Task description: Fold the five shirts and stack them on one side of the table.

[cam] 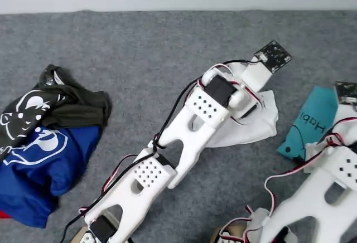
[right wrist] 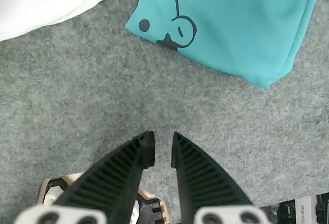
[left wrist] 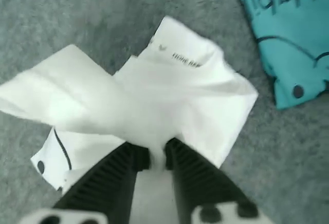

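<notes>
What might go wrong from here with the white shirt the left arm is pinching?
The left fingers pinch only a small bunch of the crumpled white shirt, so it may slip free or fold crooked. Its edge lies close to the teal shirt, which a drag might shift.

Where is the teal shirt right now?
In the high view, the teal shirt lies on the table's right side, just right of the white shirt.

Left gripper point(left wrist: 157, 151) pinches the white shirt point(left wrist: 195, 95) — right gripper point(right wrist: 161, 146) hangs barely parted.
</notes>
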Controlling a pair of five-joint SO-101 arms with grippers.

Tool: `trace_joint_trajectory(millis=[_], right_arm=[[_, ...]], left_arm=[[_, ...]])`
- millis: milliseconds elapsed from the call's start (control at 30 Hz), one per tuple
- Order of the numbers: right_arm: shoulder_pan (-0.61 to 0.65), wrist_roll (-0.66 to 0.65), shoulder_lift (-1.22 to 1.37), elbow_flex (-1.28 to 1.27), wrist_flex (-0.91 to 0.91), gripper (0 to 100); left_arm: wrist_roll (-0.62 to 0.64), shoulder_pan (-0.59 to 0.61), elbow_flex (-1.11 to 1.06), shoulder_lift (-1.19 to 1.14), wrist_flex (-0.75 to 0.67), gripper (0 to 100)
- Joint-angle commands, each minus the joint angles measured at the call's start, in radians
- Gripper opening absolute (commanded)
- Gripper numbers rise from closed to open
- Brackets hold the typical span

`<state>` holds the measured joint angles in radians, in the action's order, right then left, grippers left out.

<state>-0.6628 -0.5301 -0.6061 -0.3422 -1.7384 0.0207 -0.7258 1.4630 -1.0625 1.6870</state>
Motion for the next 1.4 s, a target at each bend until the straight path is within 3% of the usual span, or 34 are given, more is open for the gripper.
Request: trace_joint_trajectory(millis=[0,333,467,533,833,1367], right_arm=[[-0.012,-0.002,-0.018,0.006,0.007,7.2],[-0.007,0.000,-0.018,0.006,0.008,7.2],[0.012,0.000,-0.018,0.006,0.008,7.0],[0.035,0.000,-0.018,0.006,0.007,6.9],[0.087,0.000,-0.018,0.006,0.008,6.9],[0.077,-0.003,-0.018,0.008,0.022,6.9]], left_arm=[[0.049,-0.028,0.047,0.029,-0.002,17],[0.077,0.009,0.130,0.041,0.069,17],[0.077,0.080,0.216,0.068,0.069,6],[0.068,0.117,0.185,0.101,0.069,1],[0.020,0.215,-0.131,0.150,0.064,1],[-0.035,-0.021,-0.369,0.186,0.068,1]])
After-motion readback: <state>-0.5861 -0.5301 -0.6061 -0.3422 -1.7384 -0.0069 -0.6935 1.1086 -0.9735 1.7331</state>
